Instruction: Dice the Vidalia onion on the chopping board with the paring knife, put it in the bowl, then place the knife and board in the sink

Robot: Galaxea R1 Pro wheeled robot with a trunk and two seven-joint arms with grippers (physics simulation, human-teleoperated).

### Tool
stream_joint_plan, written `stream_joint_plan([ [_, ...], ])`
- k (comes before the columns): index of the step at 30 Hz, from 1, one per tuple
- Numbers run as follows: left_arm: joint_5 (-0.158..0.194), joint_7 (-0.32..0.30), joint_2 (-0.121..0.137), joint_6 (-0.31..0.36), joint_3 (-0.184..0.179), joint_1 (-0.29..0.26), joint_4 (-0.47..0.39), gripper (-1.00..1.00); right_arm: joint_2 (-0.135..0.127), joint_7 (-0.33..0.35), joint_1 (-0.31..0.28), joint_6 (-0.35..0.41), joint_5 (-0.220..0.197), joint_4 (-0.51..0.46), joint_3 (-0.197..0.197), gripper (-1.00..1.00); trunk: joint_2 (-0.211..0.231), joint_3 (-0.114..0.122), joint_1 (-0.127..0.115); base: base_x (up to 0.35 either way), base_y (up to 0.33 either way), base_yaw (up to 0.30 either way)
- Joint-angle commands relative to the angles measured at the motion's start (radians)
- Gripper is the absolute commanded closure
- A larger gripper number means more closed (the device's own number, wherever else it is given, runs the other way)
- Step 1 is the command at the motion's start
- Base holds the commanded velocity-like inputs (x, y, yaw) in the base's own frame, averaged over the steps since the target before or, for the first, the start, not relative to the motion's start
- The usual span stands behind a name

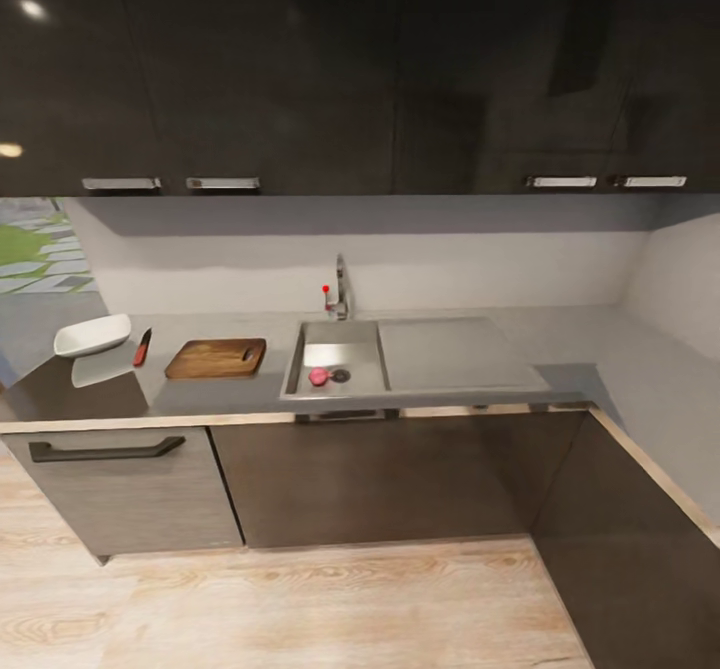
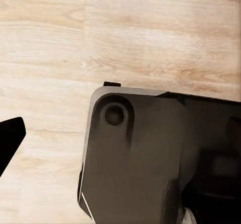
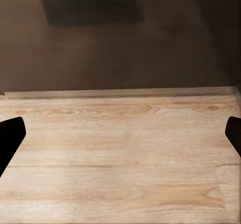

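Note:
The sink (image 1: 345, 344) sits in the middle of the countertop (image 1: 450, 404), with its chrome tap (image 1: 341, 289) behind. A small pinkish-red onion (image 1: 318, 377) lies in the basin beside the dark drain. Left of the sink lies the brown chopping board (image 1: 216, 358), then the red-handled paring knife (image 1: 142, 347), then the white bowl (image 1: 92, 335). My right gripper (image 3: 120, 138) is open over the wooden floor, a dark fingertip at each edge of the right wrist view. My left gripper (image 2: 120, 138) hangs low beside my own base (image 2: 135, 153), with one fingertip (image 2: 10, 139) showing far out to the side.
Dark cabinets (image 1: 380, 479) stand under the worktop, and a drawer handle (image 1: 105, 449) sticks out at the left. The counter turns a corner along the right wall (image 1: 650, 429). Pale wood floor (image 1: 300, 609) lies between me and the cabinets. Upper cupboards (image 1: 350, 69) hang above.

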Motion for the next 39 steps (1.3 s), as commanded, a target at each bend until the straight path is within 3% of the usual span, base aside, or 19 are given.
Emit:
stream_joint_plan([
  [1, 0.003, -0.004, -0.001, 0.0, 0.004, 0.0, -0.001, -1.0, 0.002, 0.007, 0.0, -0.002, 0.007, -0.001, -0.006, -1.0, -0.002, -0.002, 0.001, 0.048, -0.056, 0.0],
  [6, 0.002, -0.001, -0.003, 0.007, 0.003, 0.0, -0.03, -1.0, 0.001, 0.007, 0.0, -0.002, 0.008, 0.006, -0.006, -1.0, -0.002, -0.002, 0.001, 0.017, -0.02, 0.0],
  [10, 0.001, 0.011, -0.004, 0.059, 0.003, 0.0, -0.143, -1.0, 0.001, 0.007, 0.0, -0.002, 0.007, 0.011, -0.006, -1.0, -0.002, -0.002, 0.001, 0.003, -0.004, 0.0],
  [12, 0.001, 0.017, -0.004, 0.129, 0.002, 0.0, -0.217, -1.0, 0.0, 0.007, 0.0, -0.002, 0.007, 0.012, -0.006, -1.0, -0.002, -0.002, 0.001, 0.001, -0.001, 0.0],
  [15, 0.001, 0.02, -0.005, 0.296, 0.0, 0.0, -0.384, -1.0, 0.0, 0.007, 0.0, -0.002, 0.007, 0.014, -0.006, -1.0, -0.002, -0.002, 0.001, 0.0, 0.0, 0.0],
  [17, 0.0, 0.021, -0.011, 0.474, -0.011, 0.0, -0.578, -1.0, 0.0, 0.007, 0.0, -0.002, 0.008, 0.022, -0.006, -1.0, -0.002, -0.002, 0.001, 0.0, 0.0, 0.0],
  [18, -0.002, 0.021, -0.014, 0.533, -0.021, 0.0, -0.648, -1.0, -0.001, 0.007, 0.0, -0.002, 0.008, 0.024, -0.006, -1.0, -0.002, -0.002, 0.001, 0.0, 0.0, 0.0],
  [22, -0.006, 0.021, -0.02, 0.663, -0.067, -0.002, -0.82, -1.0, -0.001, 0.007, 0.0, -0.002, 0.008, 0.027, -0.006, -1.0, -0.002, -0.002, 0.001, 0.0, 0.0, 0.0],
  [25, -0.009, 0.022, -0.025, 0.712, -0.097, -0.018, -0.919, -1.0, -0.001, 0.007, 0.0, -0.002, 0.008, 0.029, -0.006, -1.0, -0.002, -0.002, 0.001, 0.0, 0.0, 0.0],
  [28, -0.012, 0.022, -0.053, 0.753, -0.105, -0.092, -0.953, -1.0, -0.001, 0.007, 0.0, -0.002, 0.008, 0.03, -0.006, -1.0, -0.002, -0.002, 0.001, 0.0, 0.0, 0.0],
  [32, -0.022, 0.03, -0.076, 0.909, -0.108, -0.231, -0.963, -1.0, 0.0, 0.007, 0.0, -0.003, 0.007, 0.032, -0.006, -1.0, -0.002, -0.002, 0.001, 0.0, 0.0, 0.0],
  [34, -0.024, 0.051, -0.1, 1.0, -0.117, -0.341, -0.965, -1.0, 0.0, 0.007, 0.0, -0.003, 0.007, 0.033, -0.005, -1.0, -0.002, -0.002, 0.001, 0.0, 0.0, 0.0],
  [35, -0.024, 0.056, -0.104, 1.011, -0.122, -0.363, -0.965, -1.0, 0.0, 0.007, 0.0, -0.003, 0.007, 0.033, -0.006, -1.0, -0.002, -0.002, 0.001, 0.0, 0.0, 0.0],
  [37, -0.023, 0.079, -0.113, 1.048, -0.146, -0.457, -0.966, -1.0, 0.0, 0.007, 0.0, -0.003, 0.007, 0.033, -0.005, -1.0, -0.002, -0.002, 0.001, 0.0, 0.0, 0.0],
  [38, -0.022, 0.093, -0.116, 1.088, -0.164, -0.537, -0.966, -1.0, 0.0, 0.007, 0.0, -0.003, 0.007, 0.034, -0.005, -1.0, -0.002, -0.002, 0.001, 0.0, 0.0, 0.0],
  [39, -0.021, 0.097, -0.117, 1.099, -0.169, -0.566, -0.966, -1.0, 0.0, 0.007, 0.0, -0.003, 0.007, 0.034, -0.005, -1.0, -0.002, -0.002, 0.001, 0.0, 0.0, 0.0],
])
